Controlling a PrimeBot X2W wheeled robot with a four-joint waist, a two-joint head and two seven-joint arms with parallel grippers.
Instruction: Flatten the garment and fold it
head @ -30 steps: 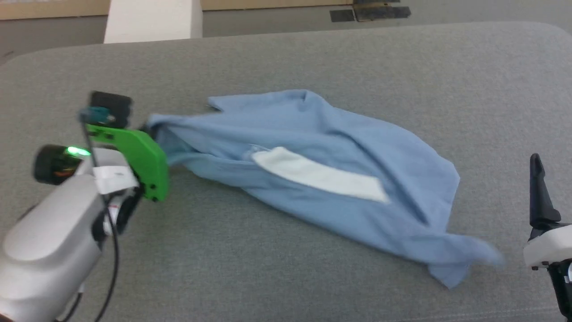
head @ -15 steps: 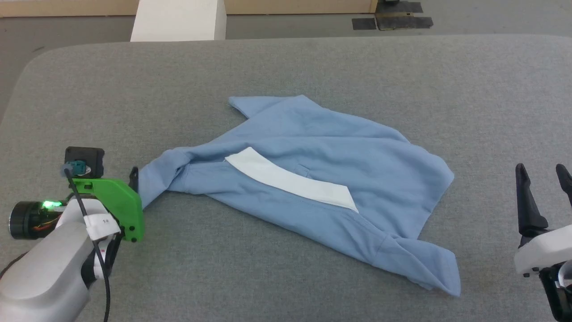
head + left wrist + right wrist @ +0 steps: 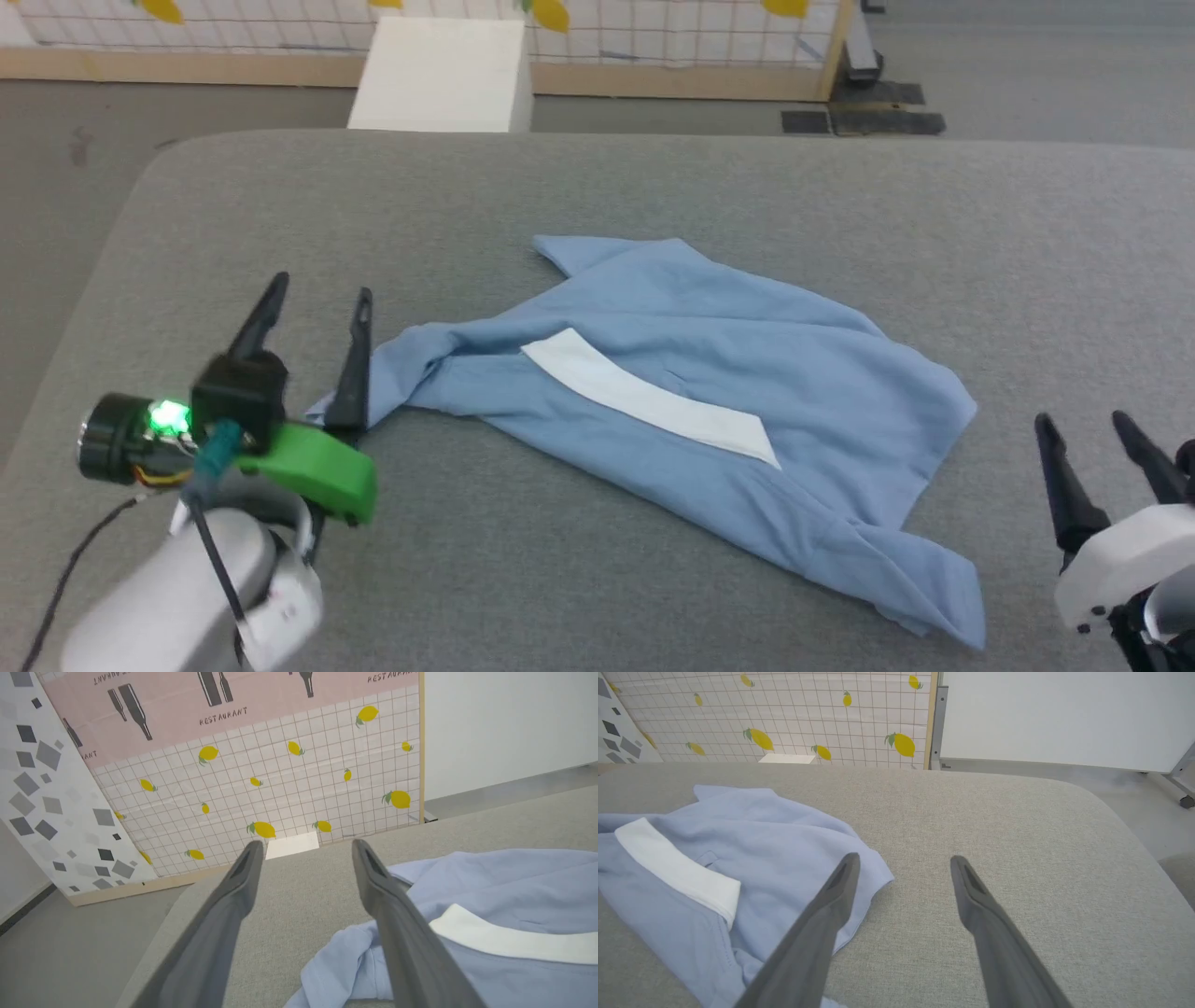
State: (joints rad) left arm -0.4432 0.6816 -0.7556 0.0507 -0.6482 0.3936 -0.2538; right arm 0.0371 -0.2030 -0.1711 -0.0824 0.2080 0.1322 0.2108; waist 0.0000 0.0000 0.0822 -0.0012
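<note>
While the left gripper (image 3: 322, 285) and the right gripper (image 3: 1079, 418) both stand empty, fingers spread, the light blue soft-fabric short-sleeved shirt (image 3: 747, 355) lies rumpled on the grey fabric-covered table (image 3: 653, 187), its white collar band (image 3: 644, 403) facing up. One bunched corner sits just beside the left gripper's right finger; the opposite corner lies near the right gripper, to its left. The left gripper has just let go of its corner and is moving away.

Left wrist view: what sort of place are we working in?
Probably a staged test area, not a home: freestanding printed backdrop panels, lemon tiles and a pink RESTAURANT print, stand on bare grey floor behind the grey padded table holding the garment.
</note>
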